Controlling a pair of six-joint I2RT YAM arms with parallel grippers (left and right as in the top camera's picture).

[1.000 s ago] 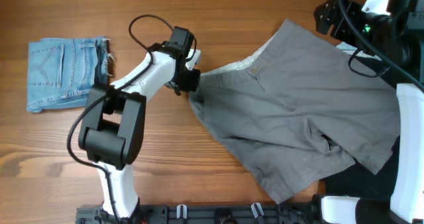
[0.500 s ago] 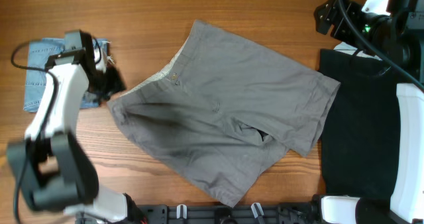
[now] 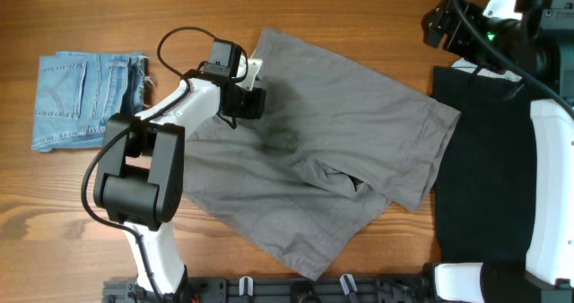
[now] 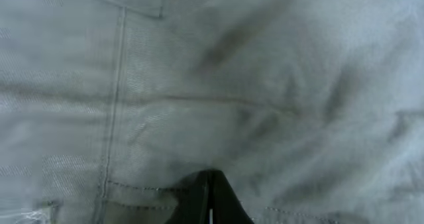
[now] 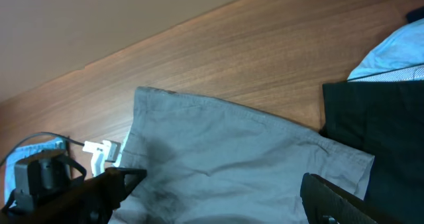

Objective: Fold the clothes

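Note:
The grey shorts (image 3: pixel 341 142) lie spread flat across the middle of the table, waistband toward the upper left, one leg hem near the black garment. My left gripper (image 3: pixel 249 101) hovers low over the waistband area. In the left wrist view its fingertips (image 4: pixel 209 197) are pressed together over the grey cloth (image 4: pixel 265 85), with no fabric bunched between them. My right gripper (image 3: pixel 441 23) is raised at the far right corner, away from the shorts. In the right wrist view its fingers (image 5: pixel 222 191) are spread wide and empty, above the shorts (image 5: pixel 232 144).
Folded light-blue denim shorts (image 3: pixel 85 101) lie at the far left. A big black garment (image 3: pixel 484 160) covers the right side, touching the grey shorts' hem, with a pale cloth (image 5: pixel 391 61) behind it. A black rail runs along the front edge (image 3: pixel 296 290).
My left gripper dragged the grey shorts left off the black garment and out flat. It swung far left, then came back over the waistband. The right arm stayed put.

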